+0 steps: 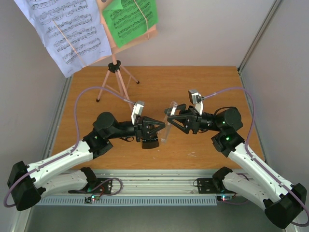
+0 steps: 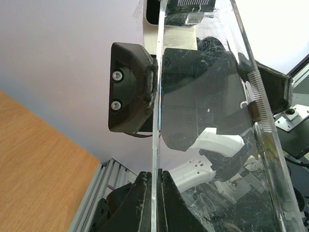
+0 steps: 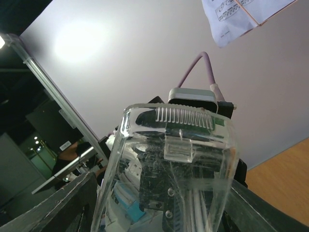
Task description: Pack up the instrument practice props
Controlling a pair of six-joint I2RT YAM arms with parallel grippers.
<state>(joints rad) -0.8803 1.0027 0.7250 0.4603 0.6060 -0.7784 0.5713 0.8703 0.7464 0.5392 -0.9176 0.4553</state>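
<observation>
Two robot arms meet over the middle of a brown wooden table, a clear plastic metronome cover held upright between them by the left one, off the tabletop. The left gripper is drawn narrow, its fingers pinching one thin wall of the clear plastic metronome cover at the edge. The right gripper stands wider, one finger held open on each side of the same cover, whose ribbed end points up. At the far left corner, well apart from both arms, the pink tripod music stand is upright, a white sheet of printed music and a green sheet of printed music strapped to its desk.
</observation>
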